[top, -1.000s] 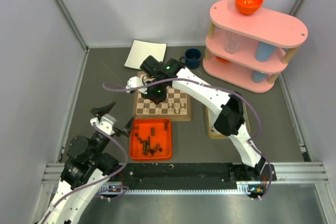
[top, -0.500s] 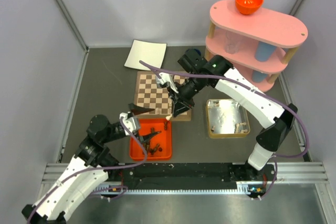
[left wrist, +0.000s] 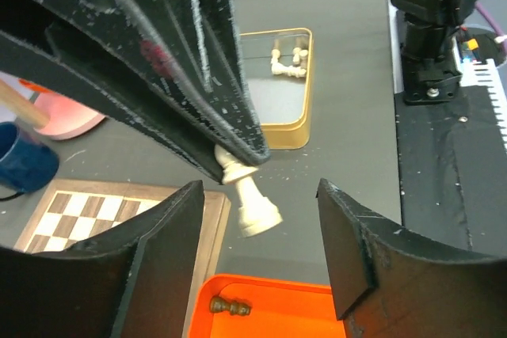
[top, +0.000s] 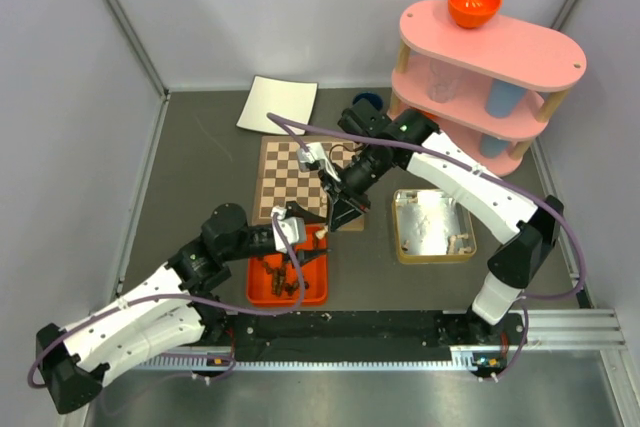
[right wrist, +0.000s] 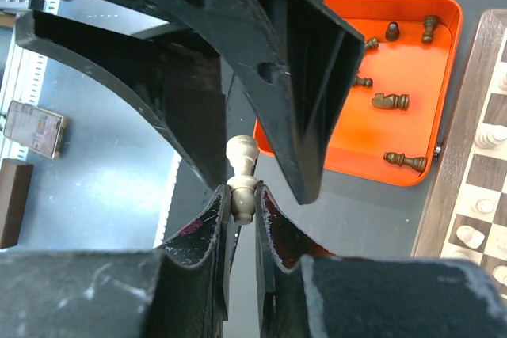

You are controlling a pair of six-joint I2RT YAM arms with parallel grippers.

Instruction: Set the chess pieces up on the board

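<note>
Risk of a drop: right gripper [right wrist: 242, 195] pinches pale piece [left wrist: 252, 199] by its head alone, left gripper [left wrist: 261, 195] fingers spread wide, not touching it, so an early release would drop it beside the board [left wrist: 87, 211].

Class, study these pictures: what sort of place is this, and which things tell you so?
Probably a robotics lab test cell: left arm and right arm bolted to a metal rail, plain grey walls enclosing the table, and staged props: chessboard, orange tray, pink shelf.
</note>
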